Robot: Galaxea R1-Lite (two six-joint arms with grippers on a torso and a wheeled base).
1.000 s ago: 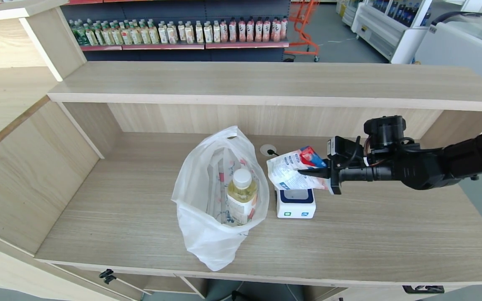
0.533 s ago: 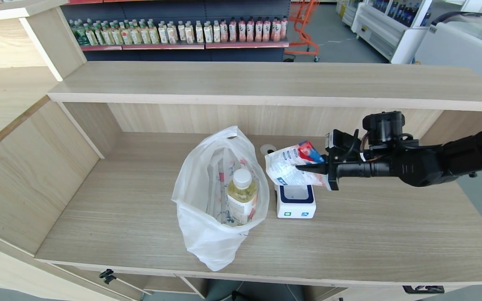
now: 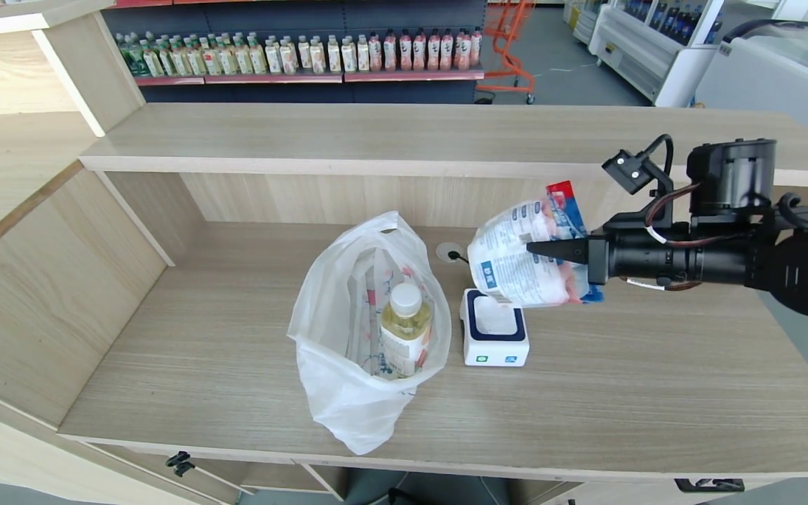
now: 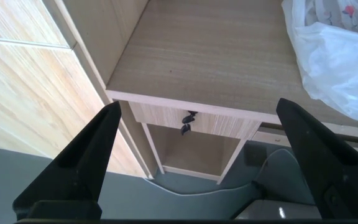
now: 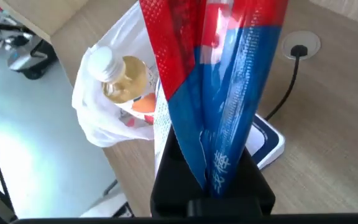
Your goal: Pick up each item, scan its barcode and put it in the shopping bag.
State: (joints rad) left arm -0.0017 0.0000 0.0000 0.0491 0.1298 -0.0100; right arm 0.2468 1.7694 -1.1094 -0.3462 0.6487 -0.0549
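My right gripper (image 3: 551,251) is shut on a white snack packet (image 3: 516,256) with a red and blue edge, holding it in the air just above and behind the white scanner (image 3: 494,330). In the right wrist view the packet (image 5: 222,81) stands up from the gripper (image 5: 213,180), with the scanner (image 5: 269,146) below it. The white plastic shopping bag (image 3: 337,280) stands open left of the scanner with a yellow-drink bottle (image 3: 404,319) inside. My left gripper (image 4: 199,111) hangs open and empty beyond the counter's front left corner, near the bag (image 4: 340,56).
A cable hole with a plug (image 3: 450,252) sits behind the scanner. A raised ledge (image 3: 446,137) runs along the back and a wooden side wall (image 3: 46,280) closes the left. Bare counter (image 3: 656,379) lies on the right. A drawer handle (image 4: 188,121) sits under the front edge.
My right gripper has risen and drawn back to the right with the packet, turning at the wrist so the packet now stands more upright. The bag, bottle and scanner have stayed put.
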